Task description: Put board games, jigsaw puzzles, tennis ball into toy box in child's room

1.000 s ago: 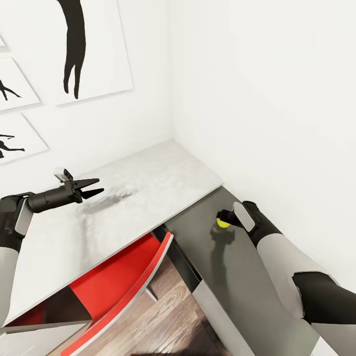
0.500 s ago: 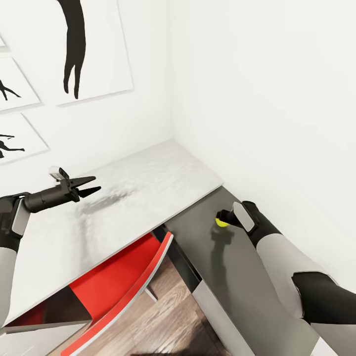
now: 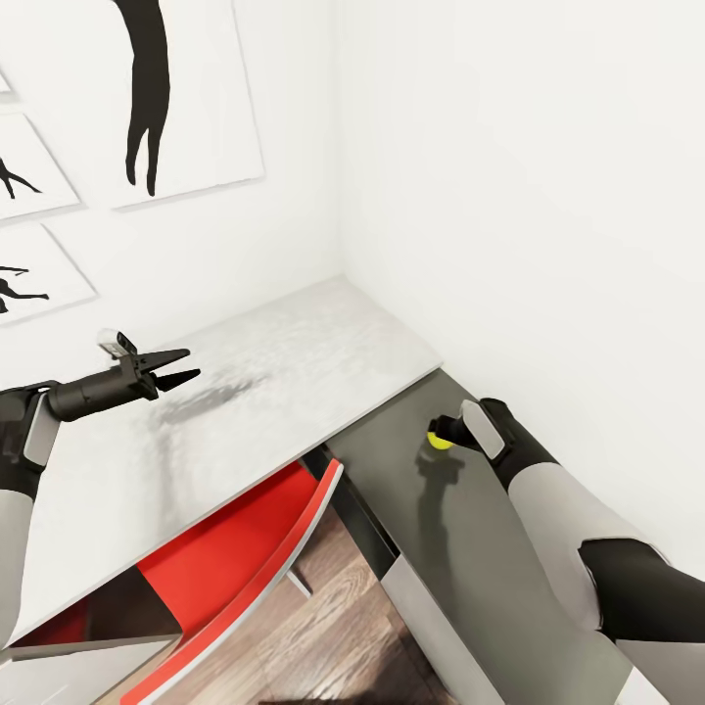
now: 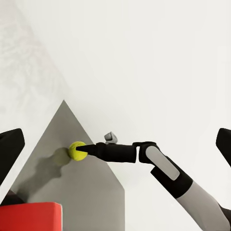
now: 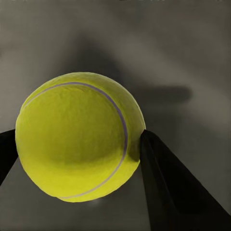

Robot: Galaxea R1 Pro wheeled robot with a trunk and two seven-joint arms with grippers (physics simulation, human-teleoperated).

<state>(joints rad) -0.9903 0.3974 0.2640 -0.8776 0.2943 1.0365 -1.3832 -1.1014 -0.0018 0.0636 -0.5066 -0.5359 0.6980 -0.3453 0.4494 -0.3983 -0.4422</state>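
1. Gripping the tennis ball (image 5: 79, 137), the right gripper (image 3: 443, 436) has its two fingers (image 5: 166, 180) pressed against the ball's sides, just above the lower dark grey wing (image 3: 470, 548) of the table.
2. From the left wrist view the ball (image 4: 77, 150) sits at the tip of the right gripper (image 4: 83, 151), with its shadow on the grey wing below.
3. Over the pale grey table top (image 3: 294, 362), the left gripper (image 3: 181, 367) hovers with its jaws spread and nothing between them.
4. Judged from this, the ball is picked up but not yet delivered; the carry to the toy box remains.
5. A red chair (image 3: 245, 548) stands tucked under the table.
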